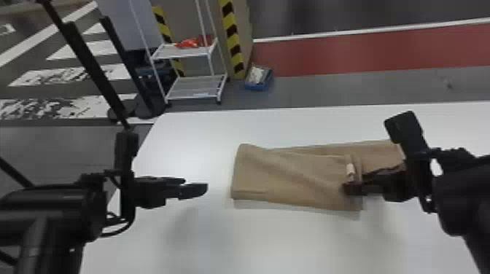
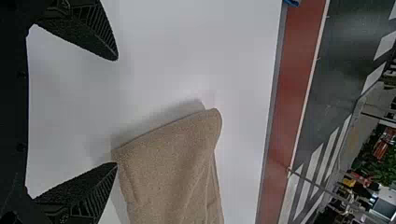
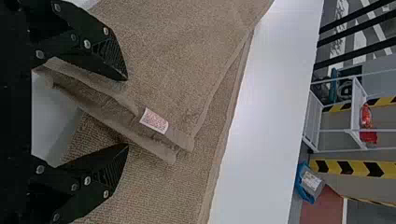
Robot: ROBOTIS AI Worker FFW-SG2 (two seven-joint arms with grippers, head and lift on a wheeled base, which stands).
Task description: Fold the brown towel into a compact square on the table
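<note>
Brown terry towel [image 1: 291,178] (head view): on the white table [image 1: 218,237], folded into a long, slightly skewed strip; roughly halfway, imo
Left black two-finger gripper [image 2: 116,111] (left wrist view): fingers apart, empty, by the folded end
Right black two-finger gripper [image 3: 126,112] (right wrist view): fingers apart, loose hem [image 3: 181,139] between; needs lining up, then folding square

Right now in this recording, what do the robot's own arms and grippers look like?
The left arm and right arm are black, with a thin black cable looping near the left wrist. The left gripper and right gripper have black, tapering, ribbed fingers; silvery screw heads dot the right one's linkage.
</note>
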